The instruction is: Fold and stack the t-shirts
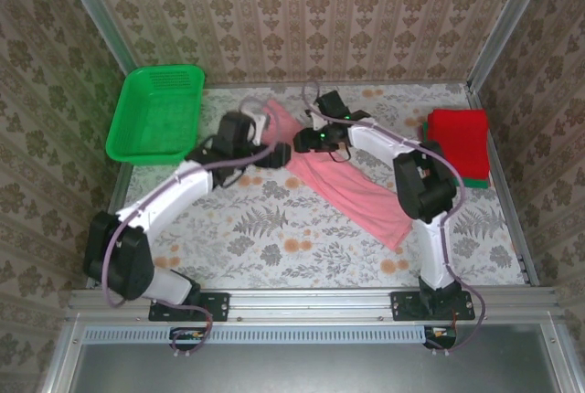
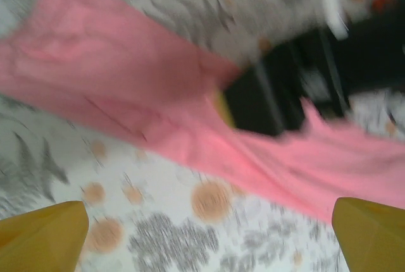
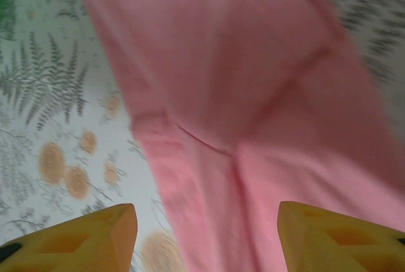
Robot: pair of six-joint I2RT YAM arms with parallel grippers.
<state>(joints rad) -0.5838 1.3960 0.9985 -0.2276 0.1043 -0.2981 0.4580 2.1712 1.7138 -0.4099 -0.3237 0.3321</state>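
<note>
A light pink t-shirt [image 1: 352, 187] lies stretched out diagonally across the middle of the flowered table. My left gripper [image 1: 274, 155] hovers at its upper left edge, with its yellow fingertips far apart over bare tablecloth. In the left wrist view that gripper [image 2: 212, 240] is open with nothing in it, and the pink cloth [image 2: 126, 95] lies just beyond it. My right gripper [image 1: 300, 142] faces it over the shirt's upper part. It stands open [image 3: 205, 240] above the pink cloth [image 3: 253, 95]. At the right edge a folded red t-shirt [image 1: 457, 137] rests on a folded green one [image 1: 475, 181].
A green plastic mesh basket [image 1: 155, 111] stands at the back left corner. Patterned walls close in the table on three sides. The two grippers are close to each other. The right gripper's black body [image 2: 285, 95] shows in the left wrist view.
</note>
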